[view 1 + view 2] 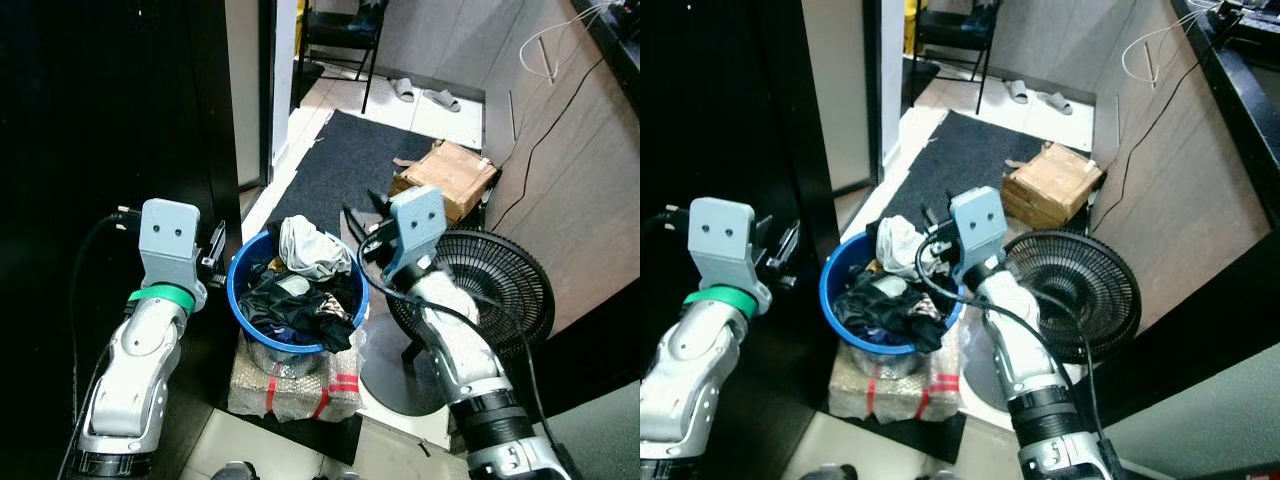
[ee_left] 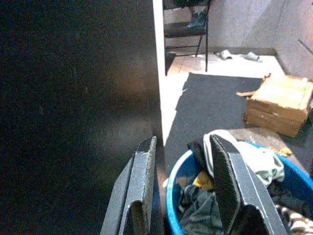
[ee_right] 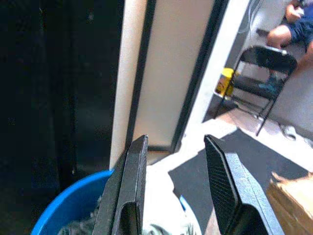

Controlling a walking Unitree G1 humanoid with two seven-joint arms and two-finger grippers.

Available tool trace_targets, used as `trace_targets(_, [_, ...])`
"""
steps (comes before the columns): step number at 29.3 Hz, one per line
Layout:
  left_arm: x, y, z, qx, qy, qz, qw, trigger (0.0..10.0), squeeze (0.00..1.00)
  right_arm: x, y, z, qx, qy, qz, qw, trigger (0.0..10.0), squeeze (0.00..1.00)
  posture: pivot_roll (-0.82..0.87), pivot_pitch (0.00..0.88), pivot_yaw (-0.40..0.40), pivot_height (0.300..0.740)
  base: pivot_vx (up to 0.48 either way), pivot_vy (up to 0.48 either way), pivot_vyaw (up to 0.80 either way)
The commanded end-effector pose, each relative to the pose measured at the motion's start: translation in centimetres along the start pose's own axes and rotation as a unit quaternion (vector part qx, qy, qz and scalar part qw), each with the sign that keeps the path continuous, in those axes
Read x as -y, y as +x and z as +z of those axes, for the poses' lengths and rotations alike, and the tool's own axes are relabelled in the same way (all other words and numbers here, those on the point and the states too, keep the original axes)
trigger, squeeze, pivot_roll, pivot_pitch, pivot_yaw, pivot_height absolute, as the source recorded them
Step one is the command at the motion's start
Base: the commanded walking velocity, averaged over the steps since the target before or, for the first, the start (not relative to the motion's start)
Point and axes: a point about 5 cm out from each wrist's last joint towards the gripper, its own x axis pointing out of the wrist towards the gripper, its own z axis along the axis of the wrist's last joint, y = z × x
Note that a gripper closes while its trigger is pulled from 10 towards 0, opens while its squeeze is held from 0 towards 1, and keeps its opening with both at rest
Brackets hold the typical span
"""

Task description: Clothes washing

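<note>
You are at the pick-up step: the blue basin (image 1: 243,272) of clothes (image 1: 300,285) sits centre frame on a wrapped box (image 1: 290,385). Your left gripper (image 1: 213,258) and right gripper (image 1: 372,243) flank its rim, both open and empty. Next, close on the rim. Mind the fan (image 1: 500,275) at right and the dark panel (image 1: 110,110) at left; the mat (image 1: 360,165) above has a cardboard box on it.

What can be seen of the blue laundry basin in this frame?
The blue basin is a round tub that looks like plastic, standing upright and filled above its rim with crumpled clothes: dark garments with a pale grey-white one on top. It rests on a plastic-wrapped bundle with red stripes, beside a black floor fan and by a dark mat. The left gripper and right gripper flank it, both open, neither touching.
</note>
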Motion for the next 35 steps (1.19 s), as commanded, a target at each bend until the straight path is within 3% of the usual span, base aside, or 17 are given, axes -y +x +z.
trace_targets(1, [0.4,-0.2,-1.4,-0.026,0.011,-0.004,1.000,10.0,0.00,0.3,-0.7,-1.5,-0.036,0.008,-0.019,0.999,10.0,0.00,0.08,0.042,-0.043,0.740,0.000,0.000,0.00])
trace_targets(6, [0.9,-0.7,-3.3,-0.073,0.026,-0.019,0.997,10.0,0.00,0.6,-1.3,-2.8,-0.075,0.041,-0.042,0.995,10.0,0.00,0.07,0.042,-0.038,0.740,0.000,0.000,0.00])
trace_targets(9, [1.2,-1.4,-4.2,-0.071,0.046,-0.014,0.996,10.0,0.00,1.1,-1.8,-3.7,-0.107,0.047,-0.062,0.991,10.0,0.00,0.05,0.039,-0.034,0.740,0.000,0.000,0.00])
trace_targets(10, [1.1,-1.4,-4.2,-0.066,0.079,-0.013,0.995,10.0,0.00,1.2,-1.9,-3.9,-0.110,0.045,-0.067,0.991,10.0,0.00,0.05,0.030,-0.033,0.740,0.000,0.000,0.00])
trace_targets(12, [1.0,-1.4,-4.2,-0.062,0.103,-0.013,0.993,10.0,0.00,1.3,-2.0,-3.9,-0.111,0.044,-0.071,0.990,10.0,0.00,0.05,0.030,-0.033,0.740,0.000,0.000,0.00])
trace_targets(14, [1.4,-1.7,-4.6,-0.049,0.134,-0.054,0.988,10.0,0.00,1.5,-2.1,-3.9,-0.107,0.045,-0.080,0.990,10.0,0.00,0.03,0.022,-0.025,0.740,0.000,0.000,0.00])
trace_targets(17, [1.6,-1.8,-5.0,-0.046,0.122,-0.074,0.989,10.0,0.00,1.7,-2.3,-3.9,-0.105,0.047,-0.087,0.990,10.0,0.00,0.02,0.015,-0.006,0.740,0.000,0.000,0.00])
trace_targets(19, [1.7,-1.6,-5.5,-0.050,0.083,-0.079,0.992,10.0,0.00,2.4,-3.0,-4.0,-0.107,0.042,-0.107,0.988,10.0,0.00,0.00,0.005,0.028,0.740,0.000,0.000,0.00])
trace_targets(21, [1.7,-1.5,-5.6,-0.051,0.073,-0.079,0.993,10.0,0.00,2.7,-3.2,-4.0,-0.109,0.040,-0.114,0.987,10.0,0.00,0.00,0.005,0.028,0.740,0.000,0.000,0.00])
trace_targets(25, [0.6,-1.3,-5.6,-0.046,0.098,-0.074,0.991,10.0,0.00,3.8,-5.1,-4.7,-0.123,0.046,-0.151,0.980,10.0,0.00,-0.04,0.000,0.079,0.740,0.000,0.000,0.00])
trace_targets(27, [0.0,-1.2,-6.0,-0.050,0.116,-0.066,0.990,10.0,0.00,3.7,-5.8,-4.9,-0.129,0.053,-0.154,0.978,10.0,0.00,-0.04,0.000,0.083,0.740,0.000,0.000,0.00])
trace_targets(28, [-0.2,-1.4,-6.7,-0.068,0.093,-0.060,0.992,10.0,0.00,3.2,-6.2,-5.2,-0.134,0.069,-0.153,0.977,10.0,0.00,-0.05,0.000,0.080,0.740,0.000,0.000,0.00])
trace_targets(31, [-0.2,-1.6,-7.3,-0.082,0.073,-0.057,0.992,10.0,0.00,2.8,-6.4,-5.3,-0.136,0.081,-0.152,0.976,10.0,0.00,-0.05,0.000,0.079,0.740,0.000,0.000,0.00])
trace_targets(33, [0.5,-1.5,-7.9,-0.091,0.032,-0.053,0.994,10.0,0.00,2.4,-6.3,-5.5,-0.139,0.079,-0.143,0.977,10.0,0.00,-0.05,0.000,0.065,0.740,0.000,0.000,0.00])
trace_targets(35, [0.9,-0.8,-7.2,-0.071,0.045,-0.061,0.995,10.0,0.00,2.3,-6.2,-5.6,-0.142,0.068,-0.135,0.978,10.0,0.00,-0.05,0.000,0.057,0.740,0.000,0.000,0.00])
